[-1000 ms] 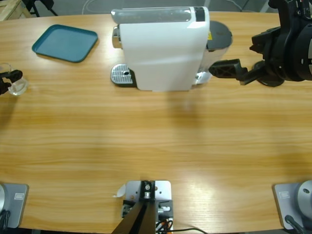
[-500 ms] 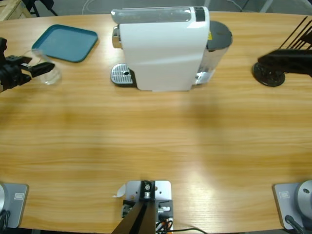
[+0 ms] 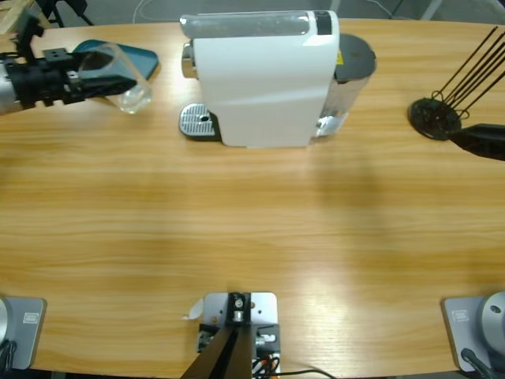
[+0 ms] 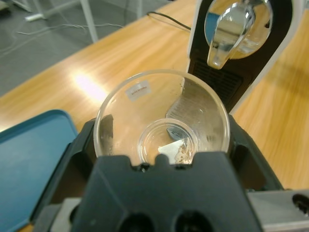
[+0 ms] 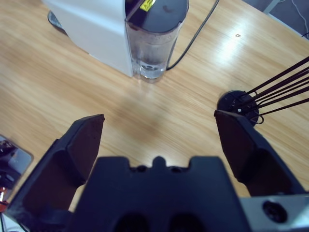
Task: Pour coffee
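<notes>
My left pincer (image 3: 95, 77) carries the clear cup (image 3: 125, 79) nearer the white machine (image 3: 260, 79) | seemingly empty | right pincer (image 5: 159, 140) gapes, withdrawn.

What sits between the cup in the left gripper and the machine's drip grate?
Nothing: in the high view only bare table separates the clear cup held by the left gripper from the drip grate.

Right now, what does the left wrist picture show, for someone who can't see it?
The left hand holds a clear, empty-looking cup, pointed at the white coffee machine's shiny spout. A blue tray lies on the wooden table.
</notes>
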You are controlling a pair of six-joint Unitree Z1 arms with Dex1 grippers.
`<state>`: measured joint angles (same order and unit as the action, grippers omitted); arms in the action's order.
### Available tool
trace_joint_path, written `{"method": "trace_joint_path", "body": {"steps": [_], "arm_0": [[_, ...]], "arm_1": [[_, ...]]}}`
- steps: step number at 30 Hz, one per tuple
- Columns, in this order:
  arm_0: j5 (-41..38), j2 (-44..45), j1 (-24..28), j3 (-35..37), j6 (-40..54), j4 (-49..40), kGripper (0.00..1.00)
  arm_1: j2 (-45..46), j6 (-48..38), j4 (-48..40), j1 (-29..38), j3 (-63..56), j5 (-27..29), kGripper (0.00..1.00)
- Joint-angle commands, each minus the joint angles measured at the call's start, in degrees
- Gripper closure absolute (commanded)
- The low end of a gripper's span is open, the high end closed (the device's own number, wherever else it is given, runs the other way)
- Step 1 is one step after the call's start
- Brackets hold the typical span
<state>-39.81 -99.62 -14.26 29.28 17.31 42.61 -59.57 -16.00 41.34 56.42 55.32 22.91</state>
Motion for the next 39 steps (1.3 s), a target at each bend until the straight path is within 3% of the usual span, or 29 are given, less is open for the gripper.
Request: {"method": "trace_joint_path", "body": {"steps": [1,3,10,20,39], "arm_0": [[1.4,-4.8,-5.65,7.53,10.61,-15.36,1.0],[3.44,-4.09,-8.48,10.74,13.51,-21.9,1.0],[6.87,-5.41,-11.03,18.04,23.21,-32.87,1.0],[6.83,-11.39,-13.25,21.15,26.55,-30.39,1.0],[8.29,-15.22,-16.85,23.93,22.4,-25.82,1.0]], "arm_1": [[0.15,0.95,1.06,0.09,-0.58,-0.32,0.0],[-0.22,0.57,0.77,0.09,-0.76,-0.32,0.0],[-0.3,0.0,0.39,0.09,-0.9,-0.51,0.0],[0.49,-0.03,1.69,0.09,-0.26,-0.6,0.0],[0.65,-1.4,1.9,0.09,-0.86,-0.76,0.0]]}}
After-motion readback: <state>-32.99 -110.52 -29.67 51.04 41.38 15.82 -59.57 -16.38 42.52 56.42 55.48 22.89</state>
